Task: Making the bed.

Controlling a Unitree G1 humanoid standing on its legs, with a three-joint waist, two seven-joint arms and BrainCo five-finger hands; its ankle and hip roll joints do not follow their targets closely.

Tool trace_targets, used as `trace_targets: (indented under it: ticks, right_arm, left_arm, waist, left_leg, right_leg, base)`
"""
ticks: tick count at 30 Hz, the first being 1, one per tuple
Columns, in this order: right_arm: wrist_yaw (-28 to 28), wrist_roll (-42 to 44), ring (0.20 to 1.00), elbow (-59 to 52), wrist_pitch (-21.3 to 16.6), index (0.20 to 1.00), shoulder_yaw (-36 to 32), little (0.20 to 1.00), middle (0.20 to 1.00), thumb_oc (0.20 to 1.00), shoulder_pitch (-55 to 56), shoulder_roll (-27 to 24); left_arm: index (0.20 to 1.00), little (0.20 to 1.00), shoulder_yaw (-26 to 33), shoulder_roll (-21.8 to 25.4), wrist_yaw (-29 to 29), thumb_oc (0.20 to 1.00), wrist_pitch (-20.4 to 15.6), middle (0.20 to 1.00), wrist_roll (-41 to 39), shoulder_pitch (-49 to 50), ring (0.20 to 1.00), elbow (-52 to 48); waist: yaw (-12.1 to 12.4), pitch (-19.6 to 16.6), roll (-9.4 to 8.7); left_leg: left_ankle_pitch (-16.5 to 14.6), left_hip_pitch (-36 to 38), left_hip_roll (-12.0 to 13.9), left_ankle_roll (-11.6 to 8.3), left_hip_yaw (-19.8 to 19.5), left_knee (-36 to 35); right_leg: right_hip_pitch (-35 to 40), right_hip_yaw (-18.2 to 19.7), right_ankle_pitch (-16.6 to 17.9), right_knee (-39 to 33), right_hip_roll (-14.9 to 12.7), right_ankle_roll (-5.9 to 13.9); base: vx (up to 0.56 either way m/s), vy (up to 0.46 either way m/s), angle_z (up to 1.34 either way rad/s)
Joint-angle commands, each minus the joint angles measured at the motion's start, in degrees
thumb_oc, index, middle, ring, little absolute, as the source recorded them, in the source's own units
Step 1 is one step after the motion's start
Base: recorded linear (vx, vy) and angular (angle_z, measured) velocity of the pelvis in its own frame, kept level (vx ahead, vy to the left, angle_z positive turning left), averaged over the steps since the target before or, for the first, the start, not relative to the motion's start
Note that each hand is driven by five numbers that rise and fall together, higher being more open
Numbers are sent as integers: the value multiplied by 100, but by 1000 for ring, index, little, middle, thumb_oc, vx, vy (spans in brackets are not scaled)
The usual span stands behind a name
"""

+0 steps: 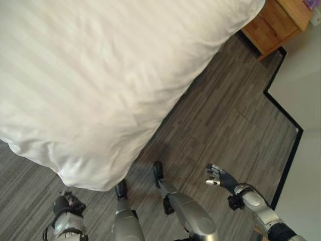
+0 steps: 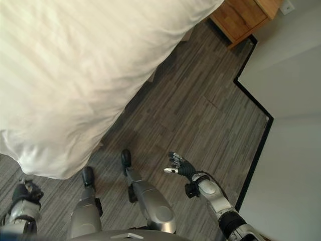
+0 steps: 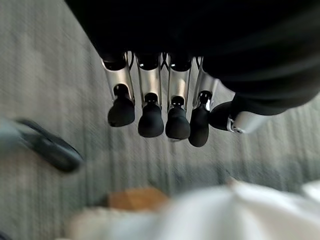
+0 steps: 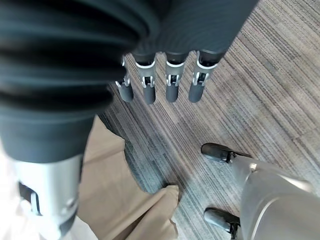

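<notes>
White duvet point(image 1: 100, 85) lies apart from both hands: left hand nearly closed, right hand empty, loosely spread.

wooden nightstand point(image 1: 281, 22) (far corner), striped carpet point(image 1: 225, 125)

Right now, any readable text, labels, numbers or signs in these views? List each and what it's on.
None readable.
White duvet: plain, no print or tag visible.
Wooden nightstand: a small purple item sits on its top at the edge of the view, too small to read.
Grey floor and pale wall: no signs.
</notes>
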Motion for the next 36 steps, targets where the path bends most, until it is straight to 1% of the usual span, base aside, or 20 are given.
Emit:
trace_targets:
  ticks: [1,3,4,5,9,11,12,14,17,19,20,21,24,26,28,31,32,34,35,36]
  right_arm:
    - [-12,218,1000,-96,-100,1000,93,1000,1000,1000,84,-15]
    - [-8,155,1000,-60,-81,1000,60,1000,1000,1000,205,-8]
    - [-9,152,1000,-61,-82,1000,63,1000,1000,1000,212,-10]
    - [-53,41,1000,12,-95,1000,43,1000,1000,1000,328,7]
    - [-114,-83,1000,206,-135,1000,-68,1000,1000,1000,526,-31]
    - [-99,-160,1000,300,-147,1000,-132,1000,1000,1000,700,-78]
    - [-72,-271,1000,453,-149,1000,-245,1000,1000,1000,893,-118]
    - [-52,-355,1000,549,-158,1000,-336,1000,1000,1000,1028,-136]
    - [-26,-579,1000,686,-165,1000,-634,1000,1000,1000,1322,-144]
    - [-6,-722,1000,731,-159,1000,-807,1000,1000,1000,1437,-156]
    - [11,-761,1000,708,-161,1000,-921,1000,1000,1000,1493,-169]
    - [20,-794,1000,690,-144,1000,-1019,1000,1000,1000,1549,-208]
    - [98,-632,1000,348,-124,1000,-1275,1000,1000,1000,1404,-366]
    - [106,-624,1000,247,-108,1000,-1304,1000,1000,1000,1407,-378]
    - [94,-615,1000,10,-71,1000,-1296,1000,1000,1000,1202,-430]
    - [71,-579,1000,-122,-67,1000,-1317,1000,1000,1000,1145,-439]
    - [46,-548,1000,-228,-76,1000,-1414,1000,1000,1000,1138,-399]
    - [-14,-468,1000,-279,-98,1000,-1455,1000,1000,1000,1119,-285]
    - [-83,-488,1000,-338,-114,1000,-1467,1000,1000,1000,1070,-259]
    - [-109,-525,1000,-555,-132,1000,-1521,1000,1000,1000,1079,-274]
  left_arm:
    - [200,200,436,64,250,200,-148,200,-72,402,200,9]
    - [200,200,580,-3,356,200,-227,200,-142,584,200,2]
    - [200,200,581,-9,357,200,-229,200,-141,595,200,-3]
    - [200,200,829,-86,655,200,-566,200,-396,723,200,-181]
    - [200,200,1223,-137,1296,200,-1137,200,-481,1051,200,-665]
    - [200,200,1399,-182,1506,200,-1450,200,-569,1196,200,-1098]
    - [200,200,1547,-230,1630,200,-1782,200,-580,1389,200,-1688]
    - [200,200,1628,-282,1780,200,-1872,200,-444,1544,200,-2070]
    - [200,200,1822,-408,1983,200,-2158,200,-73,1861,200,-3381]
    - [200,200,1778,-533,1913,200,-2109,200,146,2022,200,-3830]
    - [373,373,1699,-599,1671,373,-2032,373,181,2100,373,-4133]
    - [1000,1000,1591,-659,1492,1000,-1969,1000,300,2221,1000,-4424]
    - [1000,1000,557,-446,277,1000,-1294,1000,452,2193,1000,-4225]
    - [1000,1000,307,-467,76,1000,-1199,1000,361,2149,1000,-4283]
    - [1000,1000,-627,-430,-375,1000,-822,1000,663,1982,1000,-4595]
    - [1000,1000,-1007,-343,-470,1000,-754,1000,993,1933,1000,-4834]
    - [1000,1000,-1429,-417,-719,1000,-665,1000,1069,1896,1000,-5327]
    - [1000,1000,-1968,-642,-1001,1000,-492,1000,781,1670,1000,-5496]
    - [1000,1000,-2276,-514,-1028,1000,-473,1000,1235,1660,1000,-5771]
    - [1000,1000,-2400,-395,-1057,1000,-449,1000,1519,1677,1000,-6031]
  waist:
    - [252,-9,71]
    - [313,-78,201]
    - [307,-82,203]
    - [410,-188,392]
    - [587,-492,721]
    - [675,-670,888]
    - [761,-828,1053]
    - [776,-923,1149]
    - [836,-1219,1330]
    - [848,-1393,1407]
    - [854,-1457,1426]
    - [855,-1524,1462]
    - [734,-1746,1564]
    - [708,-1787,1596]
    - [519,-1907,1672]
    - [452,-1919,1688]
    - [336,-1961,1702]
    - [194,-1986,1704]
    - [122,-1977,1690]
    - [47,-1956,1701]
  left_leg:
    - [398,-167,-23,22,-309,-106]
    - [387,-120,-58,33,-347,-106]
    - [386,-117,-58,34,-351,-106]
    - [324,-19,-100,53,-395,-106]
    - [319,130,-217,84,-481,-106]
    - [284,271,-274,112,-561,-106]
    - [255,384,-340,133,-671,-106]
    - [235,466,-380,145,-768,-106]
    - [223,616,-460,162,-981,-106]
    - [213,692,-500,164,-1091,-106]
    - [219,719,-506,165,-1123,-106]
    - [219,763,-517,167,-1175,-106]
    - [239,823,-538,199,-1184,-106]
    - [232,846,-544,210,-1167,-106]
    - [213,916,-542,245,-1019,-106]
    - [193,962,-533,257,-928,-106]
    - [170,996,-527,267,-778,-106]
    - [149,1030,-519,275,-531,-106]
    - [119,1022,-503,296,-282,-106]
    - [95,1026,-428,300,-9,-106]
  right_leg:
    - [110,222,-46,74,-175,402]
    - [177,170,-66,75,-227,399]
    - [183,165,-69,74,-228,400]
    - [305,108,-140,81,-275,397]
    - [530,-29,-217,79,-404,391]
    - [724,-115,-308,88,-476,389]
    - [898,-207,-401,102,-542,383]
    - [1015,-285,-451,115,-581,385]
    - [1278,-456,-566,138,-655,388]
    - [1418,-547,-601,113,-687,386]
    - [1472,-587,-611,108,-696,388]
    - [1538,-635,-620,99,-713,394]
    - [1632,-680,-599,81,-750,424]
    - [1642,-668,-593,81,-752,426]
    - [1643,-568,-541,93,-760,447]
    - [1647,-502,-522,102,-761,459]
    - [1618,-406,-473,104,-761,475]
    - [1533,-235,-360,72,-747,540]
    - [1365,-69,-127,64,-719,651]
    - [1201,150,-63,64,-648,698]
  base:
    - [0,0,0]
    - [11,1,9]
    - [47,7,16]
    - [37,8,12]
    - [53,20,15]
    - [87,27,28]
    - [68,21,26]
    - [71,16,35]
    - [70,-1,44]
    - [48,7,35]
    - [18,-3,32]
    - [23,-2,28]
    - [-19,15,17]
    - [-10,39,15]
    - [-28,59,0]
    - [-28,39,-21]
    - [-29,50,-34]
    - [-54,51,-41]
    - [-102,35,-48]
    - [-105,15,-120]
